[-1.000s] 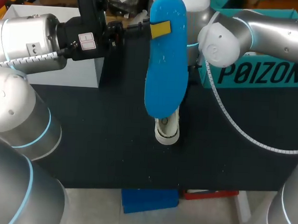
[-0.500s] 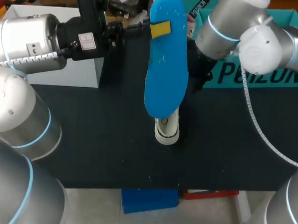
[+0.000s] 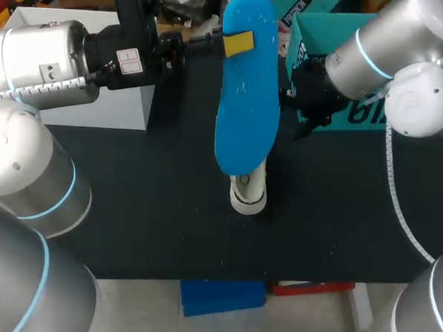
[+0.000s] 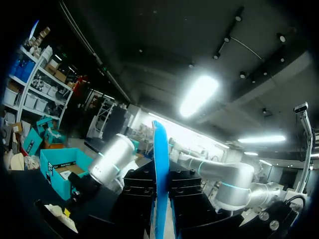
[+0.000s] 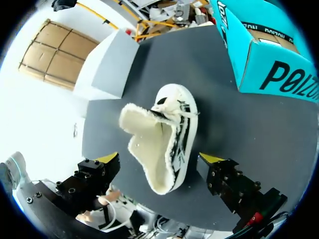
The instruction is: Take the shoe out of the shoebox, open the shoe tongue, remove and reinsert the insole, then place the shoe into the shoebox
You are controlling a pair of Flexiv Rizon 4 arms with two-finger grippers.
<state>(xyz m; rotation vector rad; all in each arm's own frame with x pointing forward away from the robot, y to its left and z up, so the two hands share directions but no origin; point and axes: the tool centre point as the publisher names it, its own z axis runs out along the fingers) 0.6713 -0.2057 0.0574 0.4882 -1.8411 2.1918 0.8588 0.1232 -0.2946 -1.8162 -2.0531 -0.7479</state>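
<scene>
A blue insole [image 3: 247, 100] hangs upright above the table, and my left gripper [image 3: 237, 43] is shut on its upper end. In the left wrist view the insole [image 4: 160, 164] shows edge-on, pinched between the dark fingers [image 4: 140, 199]. Below it a white shoe [image 3: 248, 193] lies on the black mat, mostly hidden by the insole. The right wrist view looks down on the shoe [image 5: 167, 139], its fleecy tongue folded open. My right gripper [image 5: 161, 159] is open wide above it, touching nothing. In the head view my right gripper [image 3: 303, 103] is right of the insole, before the teal shoebox [image 3: 402, 116].
The teal shoebox [image 5: 264, 59] stands open at the back right of the mat. A white box [image 3: 99, 93] stands at the back left, behind my left arm. Black mat [image 3: 130, 206] covers the table's front and left.
My right arm has drawn back to the right, away from the shoe, and its gripper has opened wide. My left arm and the insole have not moved.
</scene>
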